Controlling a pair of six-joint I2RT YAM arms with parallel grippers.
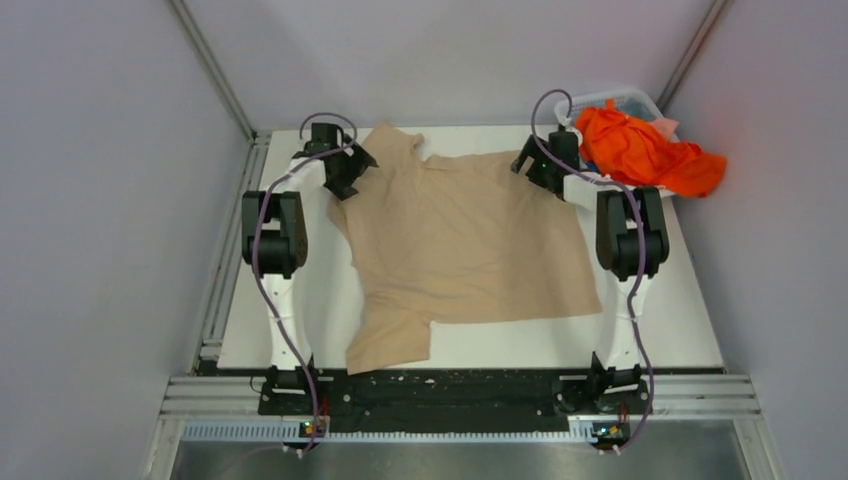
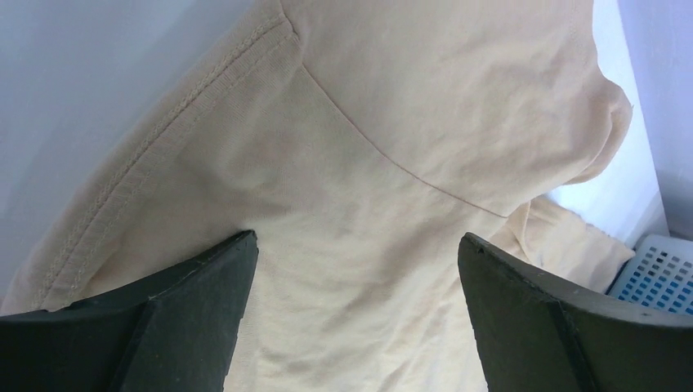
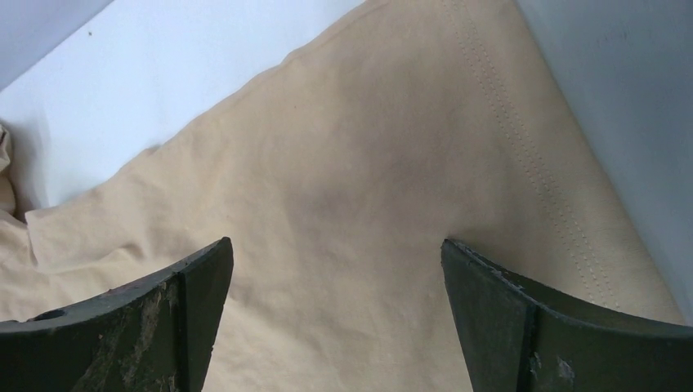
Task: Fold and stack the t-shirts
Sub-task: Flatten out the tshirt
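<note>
A beige t-shirt (image 1: 465, 245) lies spread on the white table (image 1: 680, 330), one sleeve at the near left and one at the far left. My left gripper (image 1: 348, 170) is open over the shirt's far left sleeve; in the left wrist view (image 2: 356, 245) its fingertips (image 2: 233, 261) rest against the cloth near the hem. My right gripper (image 1: 537, 165) is open over the far right corner; in the right wrist view (image 3: 337, 249) its fingertips (image 3: 466, 265) press on the cloth beside the stitched hem. Neither grips the cloth.
An orange t-shirt (image 1: 645, 150) is heaped in a white basket (image 1: 625, 100) at the far right corner; the basket's mesh shows in the left wrist view (image 2: 662, 273). Grey walls enclose the table on three sides.
</note>
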